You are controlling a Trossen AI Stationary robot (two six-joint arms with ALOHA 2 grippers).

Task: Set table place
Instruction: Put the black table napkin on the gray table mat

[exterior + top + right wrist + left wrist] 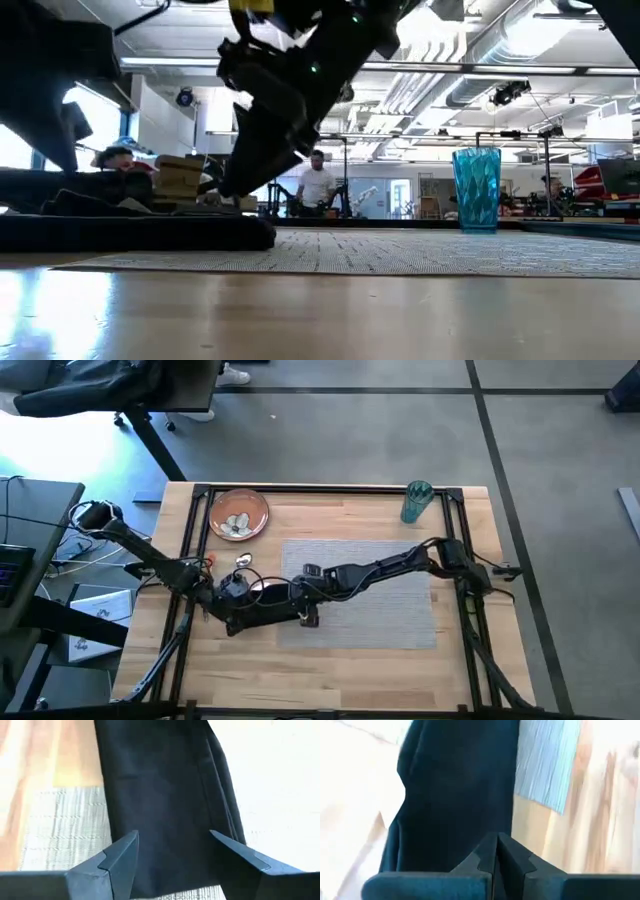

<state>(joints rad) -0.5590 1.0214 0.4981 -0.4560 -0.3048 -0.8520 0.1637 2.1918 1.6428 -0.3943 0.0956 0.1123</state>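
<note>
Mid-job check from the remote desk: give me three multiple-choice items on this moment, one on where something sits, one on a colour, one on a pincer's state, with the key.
1. Where does the teal cup stand?
A. on the plate
B. near the table's far right corner, off the placemat
C. on the napkin

2. What colour is the napkin?
A. black
B. white
C. red

3. How does the right pincer stand?
A. shut on the cup
B. open, its fingers either side of the napkin
C. out of sight

Key: 1 B, the high view shows the cup on bare wood beyond the grey placemat. 2 A, both wrist views show dark black cloth. 3 B, the right wrist view shows the fingers spread wide over the cloth, while the left pincer is shut.
</note>
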